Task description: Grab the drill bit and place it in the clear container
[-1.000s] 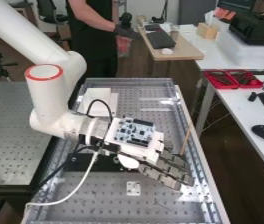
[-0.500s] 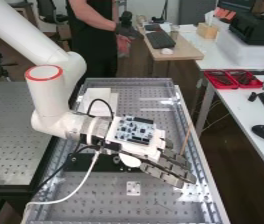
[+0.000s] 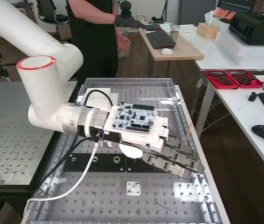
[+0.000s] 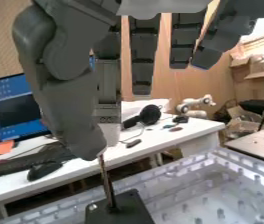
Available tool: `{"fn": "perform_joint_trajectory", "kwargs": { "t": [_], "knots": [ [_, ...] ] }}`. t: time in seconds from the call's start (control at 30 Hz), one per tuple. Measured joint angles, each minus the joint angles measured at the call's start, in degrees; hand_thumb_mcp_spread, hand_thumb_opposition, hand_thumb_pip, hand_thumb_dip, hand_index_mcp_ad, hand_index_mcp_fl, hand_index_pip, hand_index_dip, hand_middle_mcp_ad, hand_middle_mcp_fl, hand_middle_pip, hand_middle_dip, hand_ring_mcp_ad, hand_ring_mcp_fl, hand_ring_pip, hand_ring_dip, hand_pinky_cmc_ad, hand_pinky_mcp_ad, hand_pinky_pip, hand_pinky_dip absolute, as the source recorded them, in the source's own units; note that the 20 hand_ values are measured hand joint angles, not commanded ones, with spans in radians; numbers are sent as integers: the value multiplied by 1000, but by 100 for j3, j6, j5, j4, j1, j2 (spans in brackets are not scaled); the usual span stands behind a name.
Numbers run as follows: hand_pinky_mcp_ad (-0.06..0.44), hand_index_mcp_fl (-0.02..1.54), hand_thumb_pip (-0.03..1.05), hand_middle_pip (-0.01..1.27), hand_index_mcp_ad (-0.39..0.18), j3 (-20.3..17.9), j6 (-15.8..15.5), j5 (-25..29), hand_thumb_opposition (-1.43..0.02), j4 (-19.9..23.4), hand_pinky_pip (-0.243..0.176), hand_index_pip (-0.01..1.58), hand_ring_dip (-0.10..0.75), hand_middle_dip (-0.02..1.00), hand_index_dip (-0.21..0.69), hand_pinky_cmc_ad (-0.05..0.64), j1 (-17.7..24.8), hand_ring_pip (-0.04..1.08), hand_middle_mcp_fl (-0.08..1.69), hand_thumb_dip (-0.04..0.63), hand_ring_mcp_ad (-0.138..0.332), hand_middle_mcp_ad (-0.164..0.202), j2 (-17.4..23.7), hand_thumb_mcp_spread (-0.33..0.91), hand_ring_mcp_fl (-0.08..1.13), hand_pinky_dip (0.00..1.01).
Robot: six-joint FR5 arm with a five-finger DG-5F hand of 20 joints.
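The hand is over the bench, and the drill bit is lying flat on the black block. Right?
Not quite. The wrist view shows the drill bit standing nearly upright at the black block, not lying flat. The hand is indeed over the bench.

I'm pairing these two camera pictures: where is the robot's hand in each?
High view: the hand is right of and below centre, slanting over the perforated bench top.
Wrist view: close to the camera, its thumb in front of the monitor and white side table.
Shared landmark: that white side table.
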Motion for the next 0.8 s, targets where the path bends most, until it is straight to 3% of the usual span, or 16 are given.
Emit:
{"fn": "perform_joint_trajectory", "kwargs": {
  "t": [0.43,0.8],
  "knots": [
    [136,689,515,127,-91,-335,-84,-47,-911,165,-28,1232,44,239,164,328,149,105,379,298,166,54,853,581,106,180],
    [136,709,515,131,-91,-790,-68,-424,-927,463,-28,1215,44,239,166,328,760,101,396,298,166,54,1567,585,106,180]
  ]
}}
